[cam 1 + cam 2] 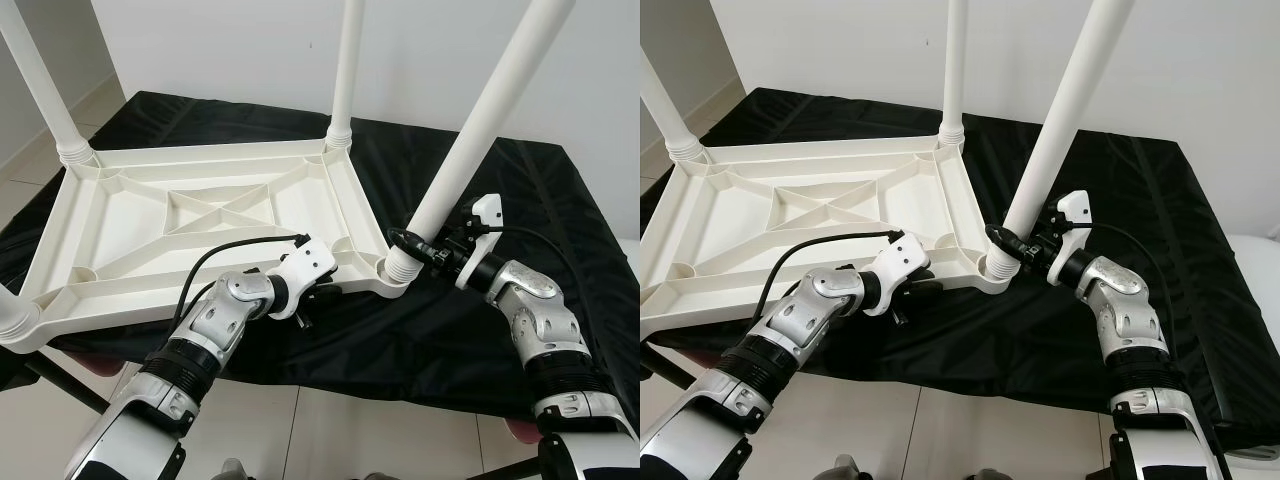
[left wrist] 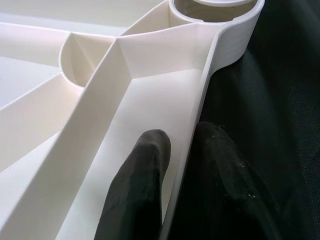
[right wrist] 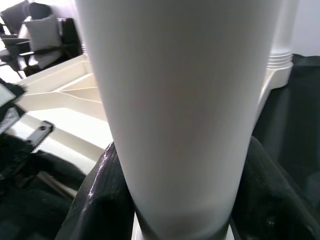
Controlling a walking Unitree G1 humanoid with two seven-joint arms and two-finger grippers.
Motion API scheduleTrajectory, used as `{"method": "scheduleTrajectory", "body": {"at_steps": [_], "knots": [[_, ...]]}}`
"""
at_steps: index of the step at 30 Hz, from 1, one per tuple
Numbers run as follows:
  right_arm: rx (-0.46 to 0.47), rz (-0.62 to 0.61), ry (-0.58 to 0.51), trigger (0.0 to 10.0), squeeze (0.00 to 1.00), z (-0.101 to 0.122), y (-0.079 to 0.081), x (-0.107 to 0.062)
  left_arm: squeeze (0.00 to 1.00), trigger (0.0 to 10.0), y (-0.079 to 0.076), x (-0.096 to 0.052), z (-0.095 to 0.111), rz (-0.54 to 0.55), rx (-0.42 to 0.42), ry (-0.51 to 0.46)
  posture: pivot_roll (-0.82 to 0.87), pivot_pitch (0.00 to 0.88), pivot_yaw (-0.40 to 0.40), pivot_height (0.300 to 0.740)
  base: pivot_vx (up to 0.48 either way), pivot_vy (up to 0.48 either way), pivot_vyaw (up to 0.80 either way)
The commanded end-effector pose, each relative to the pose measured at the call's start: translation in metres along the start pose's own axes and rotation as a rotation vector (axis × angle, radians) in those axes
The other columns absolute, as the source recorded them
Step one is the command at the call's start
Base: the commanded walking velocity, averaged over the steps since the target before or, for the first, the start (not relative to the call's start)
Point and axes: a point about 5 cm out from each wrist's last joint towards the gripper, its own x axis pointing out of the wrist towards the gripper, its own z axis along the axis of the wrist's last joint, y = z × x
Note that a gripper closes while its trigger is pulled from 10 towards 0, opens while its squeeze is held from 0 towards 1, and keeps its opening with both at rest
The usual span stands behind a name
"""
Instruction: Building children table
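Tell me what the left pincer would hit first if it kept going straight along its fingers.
Probably the round corner leg socket of the upturned white plastic tabletop: the left pincer straddles the rim and points along it toward that corner. Depth is uncertain.

One upturned white tabletop (image 1: pixel 150 230), four legs (image 1: pixel 480 130), two tools (image 1: pixel 318 290), one black cloth (image 1: pixel 560 220).

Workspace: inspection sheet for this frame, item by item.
Surface: black cloth over a table.
Job's things: white tabletop lying upside down; near-right leg leaning in its corner socket.
Clutter: nothing seen.
Grippers: left gripper pinches the tabletop's near rim, one finger each side; right gripper clamps the leg just above the socket.
Cables: black cable along the left wrist.
Surroundings: white wall, tiled floor.
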Motion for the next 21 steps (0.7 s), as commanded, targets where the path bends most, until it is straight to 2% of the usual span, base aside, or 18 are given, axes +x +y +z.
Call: {"method": "scheduleTrajectory", "body": {"at_steps": [1, 21], "knots": [[0.028, 0.037, 0.01, 10.0, 0.0, -0.006, 0.008, 0.002, 0.0, 10.0, 0.002, -0.004, -0.007, 0.013, -0.004, 0.034, -0.04, 0.0, -0.044, 0.74, 0.0, 0.0, 0.0], [0.06, 0.058, 0.032, 10.0, 0.0, -0.019, 0.016, 0.01, 0.0, 10.0, 0.002, -0.007, -0.004, 0.027, -0.009, 0.021, -0.03, 0.0, -0.045, 0.74, 0.0, 0.0, 0.0]]}}
